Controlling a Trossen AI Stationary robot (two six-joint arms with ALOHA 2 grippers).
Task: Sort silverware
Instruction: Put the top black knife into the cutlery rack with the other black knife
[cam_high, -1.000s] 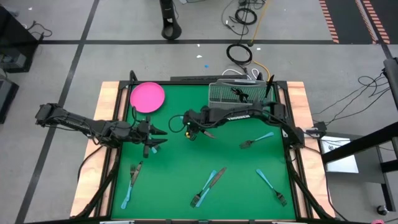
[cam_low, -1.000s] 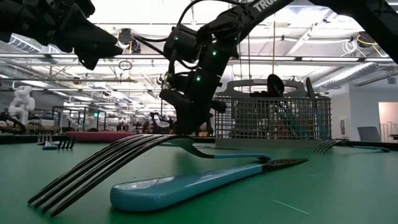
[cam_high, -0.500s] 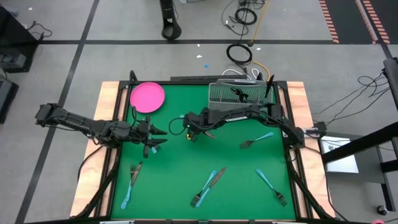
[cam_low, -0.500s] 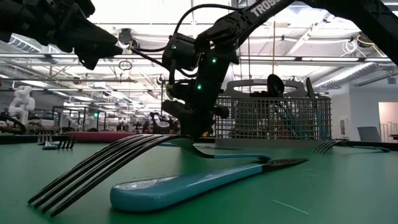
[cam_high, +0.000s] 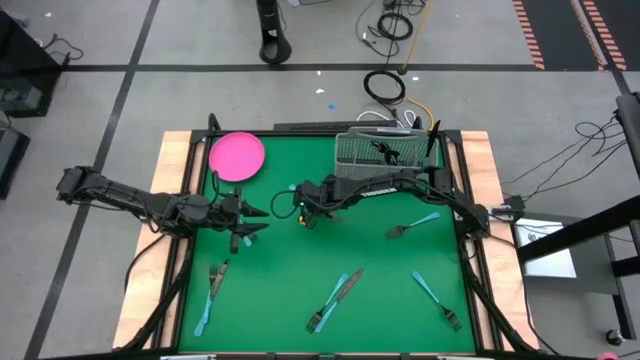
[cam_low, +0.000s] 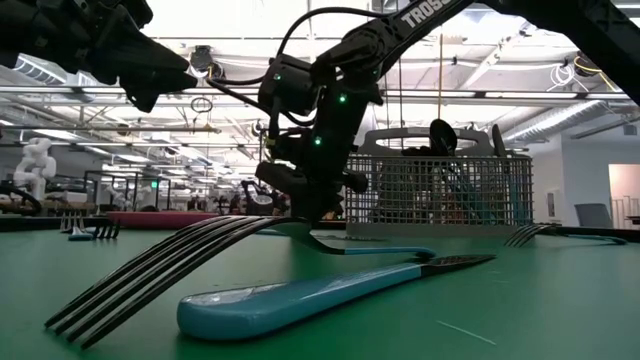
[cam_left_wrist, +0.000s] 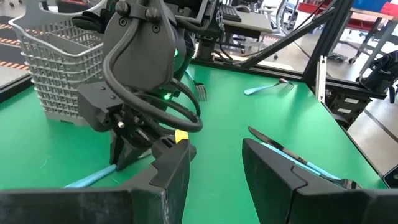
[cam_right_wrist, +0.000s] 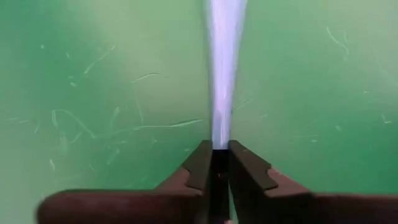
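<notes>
Blue-handled thin utensil (cam_right_wrist: 222, 74) pinched by right claw (cam_right_wrist: 219, 163), left claw (cam_left_wrist: 214, 163) spread.

Two dark arms with black cables and small lights

Both arms are black, built from slim links and rounded joint housings. The right arm (cam_low: 330, 90) carries white letters on its upper link, and small green lights shine on its wrist housing; loose black cables loop beside it. On the same wrist a small yellow mark shows under thick curved cables. The left gripper (cam_left_wrist: 214, 171) has two wide, flat, matte dark fingers (cam_left_wrist: 273, 171) with angular edges. The right gripper (cam_right_wrist: 217, 165) has narrow dark brown pads.
</notes>
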